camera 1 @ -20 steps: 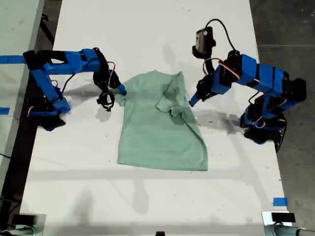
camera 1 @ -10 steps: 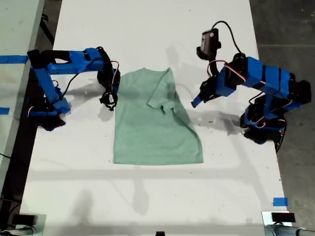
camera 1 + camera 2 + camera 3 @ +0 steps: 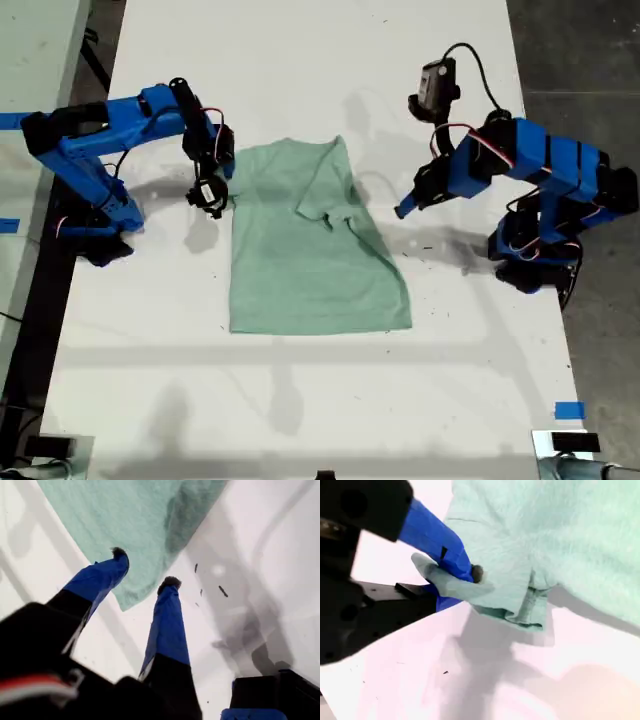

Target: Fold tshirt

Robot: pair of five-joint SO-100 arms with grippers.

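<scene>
Second hand clamped on the shirt's sleeve, first hand open and clear

The tshirt [image 3: 310,260] lies mostly flat in the middle of the white bench [image 3: 300,400], neck end toward the far side of the exterior view and hem toward the near side. The sleeve on the exterior view's right is folded in over the chest, leaving a rumpled diagonal ridge there. I can make out no writing on the cloth in any view.

Compared with a second ago, the whole shirt has slid toward the exterior view's left, but its side edge on the right still slants. My first hand [image 3: 405,208], on the arm at the exterior view's right, was then at the folded sleeve; it has since pulled back and now hangs over bare bench just beside the shirt, not touching it. My second arm has drawn back toward the exterior view's left, and the shoulder edge of the shirt has come with it.

In its wrist view my first hand [image 3: 145,569] is spread wide and empty, both blue fingers apart, with a corner of the shirt [image 3: 135,525] just past the fingertips.

My second hand [image 3: 210,190] is at the shirt's shoulder edge on the exterior view's left. Its wrist view shows it [image 3: 470,575] clenched on a pinch of the mint cloth [image 3: 560,540] beside a hemmed edge, and the gripped fold is lifted a little above the bench
</scene>
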